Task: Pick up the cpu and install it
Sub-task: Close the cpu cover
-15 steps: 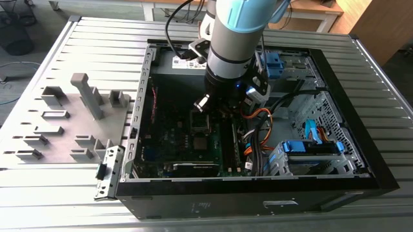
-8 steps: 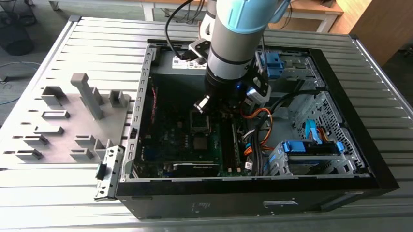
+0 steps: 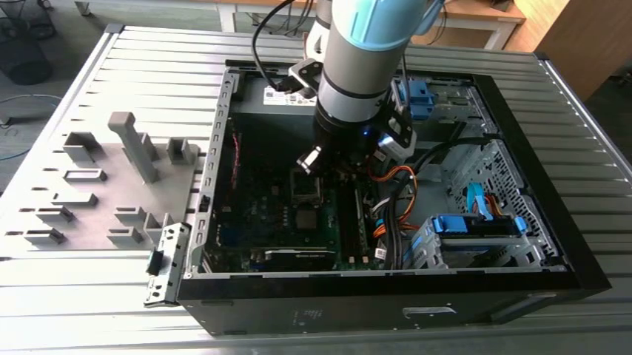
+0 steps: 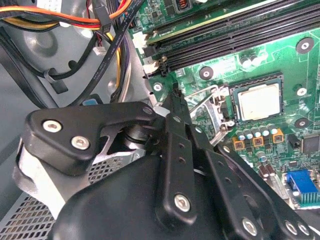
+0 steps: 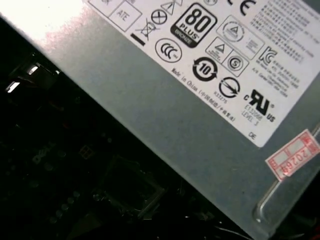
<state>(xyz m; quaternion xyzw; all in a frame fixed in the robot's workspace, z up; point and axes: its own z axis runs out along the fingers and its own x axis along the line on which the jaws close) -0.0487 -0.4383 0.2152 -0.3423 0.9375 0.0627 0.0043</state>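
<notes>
The cpu (image 4: 258, 102) is already sitting in its socket (image 4: 256, 81). The fingers (image 4: 176, 125) are closing on nothing, near it.

In the exterior view the arm (image 3: 360, 66) runs out through the frame's upper edge. Its wrist covers the upper middle of the motherboard (image 3: 286, 214). The slatted desk (image 3: 148, 59) is cut off at the frame's left, right and lower edges.

In the second wrist view the gripper (image 4: 174, 97) and its black linkage block much of the board, and a blue connector (image 4: 304, 187) is clipped by the picture's edge.

In the first wrist view the power supply (image 5: 165, 115) overruns the frame, and glare washes out part of its bare metal. The case interior beside it is dark, with a few bright glints and faint outlines showing (image 5: 127, 190).
</notes>
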